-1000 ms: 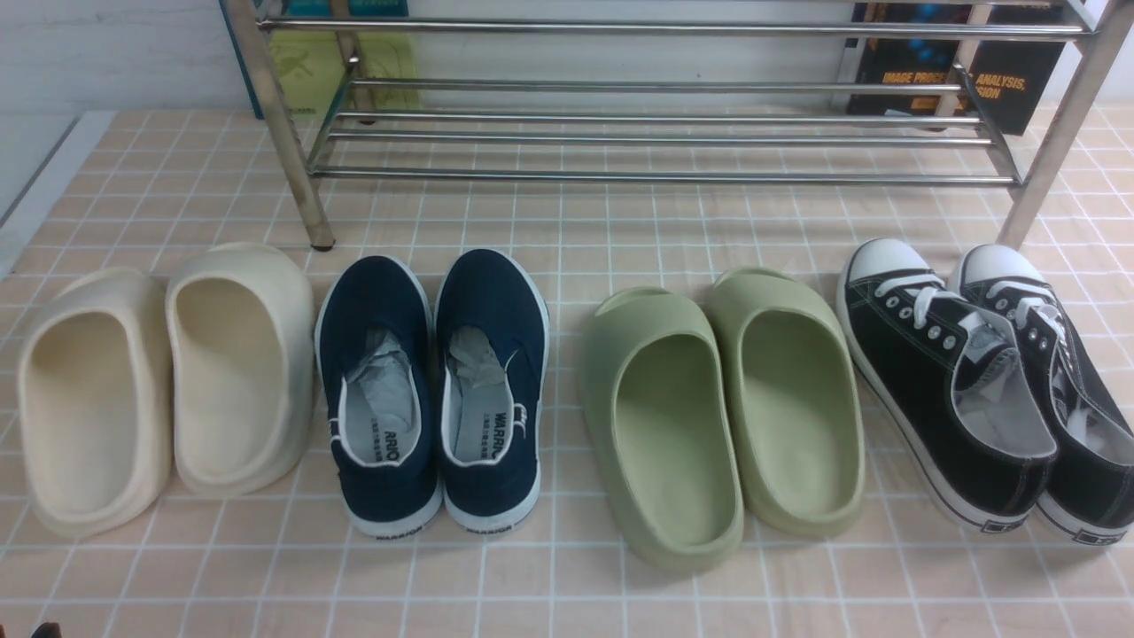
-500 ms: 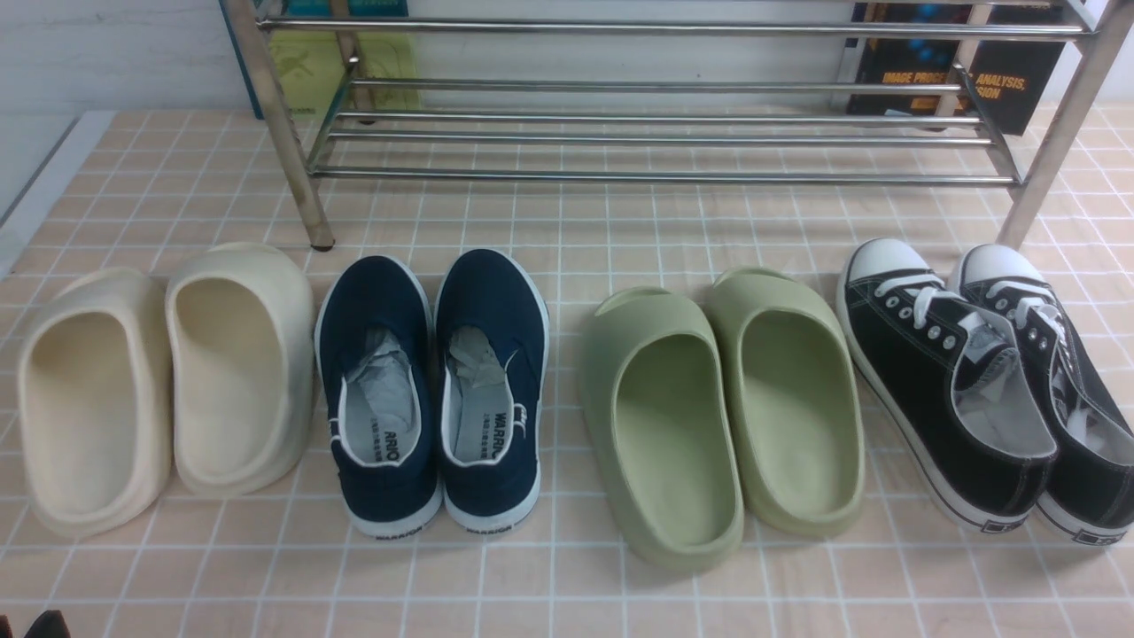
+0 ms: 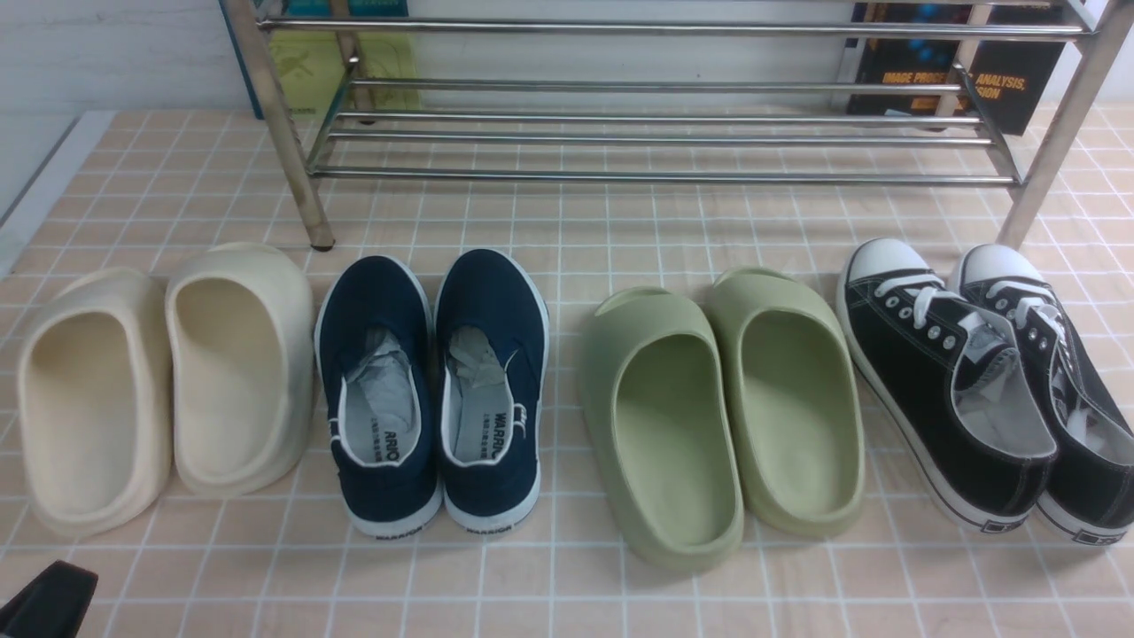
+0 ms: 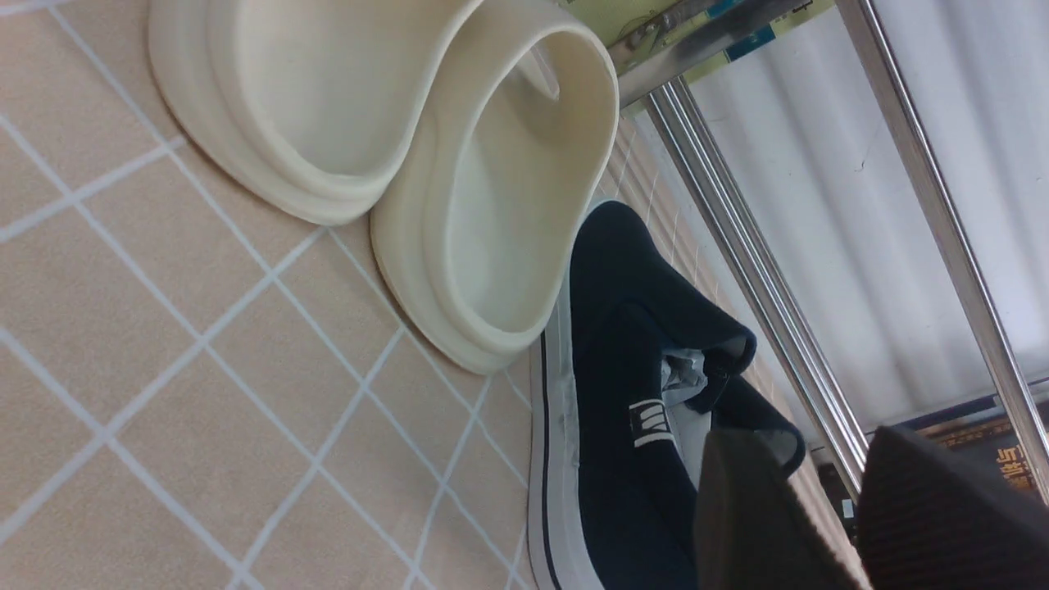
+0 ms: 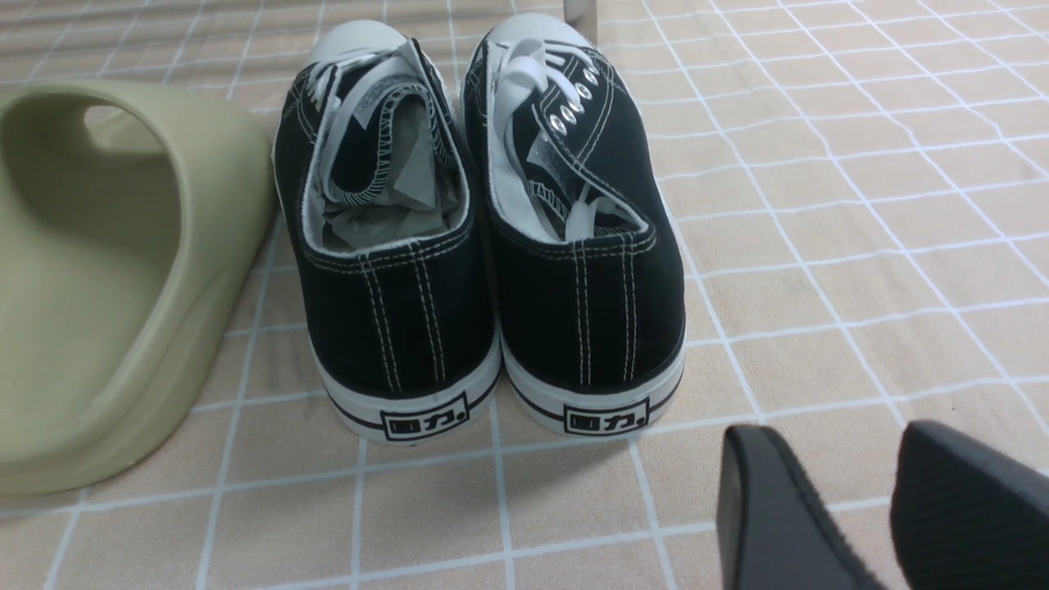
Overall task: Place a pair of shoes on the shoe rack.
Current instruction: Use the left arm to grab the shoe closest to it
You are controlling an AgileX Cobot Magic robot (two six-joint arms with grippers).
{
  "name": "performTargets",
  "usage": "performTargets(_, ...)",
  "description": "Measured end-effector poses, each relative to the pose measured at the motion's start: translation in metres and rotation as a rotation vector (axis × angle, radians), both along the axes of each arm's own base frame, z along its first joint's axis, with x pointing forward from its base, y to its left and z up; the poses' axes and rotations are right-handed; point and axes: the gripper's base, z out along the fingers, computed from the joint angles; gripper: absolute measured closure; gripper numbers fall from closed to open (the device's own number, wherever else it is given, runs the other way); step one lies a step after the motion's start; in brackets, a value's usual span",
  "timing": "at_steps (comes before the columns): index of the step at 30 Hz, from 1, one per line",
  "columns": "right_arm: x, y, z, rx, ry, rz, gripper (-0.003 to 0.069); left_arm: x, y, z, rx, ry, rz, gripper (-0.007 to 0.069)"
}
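Note:
The pair of shoes, two navy slip-ons with white soles, stands side by side on the tiled floor, left one (image 3: 376, 390) and right one (image 3: 492, 381), heels toward me. One navy shoe (image 4: 623, 393) also shows in the left wrist view, just beyond my left gripper (image 4: 819, 442), which is open and empty. In the front view only a dark tip of the left gripper (image 3: 49, 602) shows at the lower left corner. The chrome shoe rack (image 3: 656, 175) stands behind the row, its bars bare. My right gripper (image 5: 832, 434) hangs open above the floor, behind the black sneakers' heels.
Cream foam slippers (image 3: 159, 381) sit left of the navy pair, touching it. Green slippers (image 3: 722, 408) lie to its right, then black lace-up sneakers (image 3: 974, 381). Books (image 3: 957, 71) lean behind the rack. A rack leg (image 3: 292, 159) stands just beyond the navy toes.
My left gripper's tip has come further up into the front view's lower left corner. The shoes have not moved.

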Motion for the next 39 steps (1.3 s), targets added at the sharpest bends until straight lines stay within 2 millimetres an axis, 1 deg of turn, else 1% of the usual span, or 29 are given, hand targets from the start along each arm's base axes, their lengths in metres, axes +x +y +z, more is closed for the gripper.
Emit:
performTargets(4,0.0,0.0,0.0,0.0,0.0,0.0,0.0419,0.0,0.0,0.002,-0.017,-0.019,0.006,0.0385)
performTargets(8,0.0,0.0,0.0,0.001,0.0,0.0,0.0419,0.001,0.0,0.005,-0.073,-0.053,0.011,0.0385)
performTargets(11,0.0,0.0,0.0,0.001,0.0,0.0,0.0419,0.0,0.0,0.009,-0.041,-0.056,0.005,0.0385)
performTargets(12,0.0,0.0,0.0,0.001,0.0,0.0,0.0419,-0.001,0.0,0.015,-0.01,-0.056,-0.003,0.0385)
performTargets(13,0.0,0.0,0.0,0.001,0.0,0.0,0.0419,-0.004,-0.001,0.026,0.028,-0.068,-0.011,0.0388)
performTargets(14,0.0,0.0,0.0,0.001,0.0,0.0,0.0419,-0.008,-0.001,0.043,0.105,-0.068,-0.025,0.0403)
performTargets(15,0.0,0.0,0.0,0.001,0.0,0.0,0.0419,-0.01,-0.001,0.054,0.17,-0.049,-0.035,0.0413)
performTargets(17,0.0,0.0,0.0,0.001,0.0,0.0,0.0419,-0.01,0.0,0.077,0.375,0.099,-0.078,0.0471)
performTargets(18,0.0,0.0,0.0,0.001,0.0,0.0,0.0419,-0.008,0.001,0.088,0.474,0.189,-0.106,0.0504)
performTargets(19,0.0,0.0,0.0,0.001,0.0,0.0,0.0419,-0.004,0.003,0.103,0.573,0.271,-0.134,0.0545)
performTargets(20,0.0,0.0,0.0,0.001,0.0,0.0,0.0419,0.003,0.005,0.11,0.658,0.378,-0.178,0.0571)
performTargets(21,0.0,0.0,0.0,0.001,0.0,0.0,0.0419,0.002,0.005,0.114,0.659,0.364,-0.173,0.0577)
performTargets(22,0.0,0.0,0.0,0.001,0.0,0.0,0.0419,0.018,0.008,0.131,0.787,0.522,-0.249,0.0608)
performTargets(23,0.0,0.0,0.0,0.001,0.0,0.0,0.0419,0.026,0.009,0.138,0.83,0.587,-0.281,0.0617)
performTargets(24,0.0,0.0,0.0,0.001,0.0,0.0,0.0419,0.03,0.01,0.137,0.849,0.628,-0.302,0.0619)
performTargets(25,0.0,0.0,0.0,0.001,0.0,0.0,0.0419,0.046,0.012,0.148,0.898,0.72,-0.349,0.0622)
performTargets(26,0.0,0.0,0.0,0.001,0.0,0.0,0.0419,0.056,0.013,0.151,0.918,0.758,-0.373,0.0622)
performTargets(27,0.0,0.0,0.0,0.001,0.0,0.0,0.0419,0.071,0.012,0.153,0.932,0.815,-0.41,0.0622)
performTargets(28,0.0,0.0,0.0,0.001,0.0,0.0,0.0419,0.078,0.01,0.154,0.936,0.832,-0.428,0.0622)
performTargets(29,0.0,0.0,0.0,0.001,0.0,0.0,0.0419,0.095,0.006,0.152,0.945,0.868,-0.476,0.0622)
performTargets(30,0.0,0.0,0.0,0.001,0.0,0.0,0.0419,0.105,0.0,0.148,0.956,0.885,-0.518,0.0622)
performTargets(33,0.0,0.0,0.0,0.001,0.0,0.0,0.0419,0.129,-0.023,0.135,0.998,0.923,-0.651,0.0619)
performTargets(36,0.0,0.0,0.0,0.001,0.0,0.0,0.0419,0.144,-0.042,0.125,1.024,0.933,-0.73,0.0604)
performTargets(39,0.0,0.0,0.0,0.001,0.0,0.0,0.0419,0.164,-0.059,0.115,1.005,0.903,-0.735,0.0564)
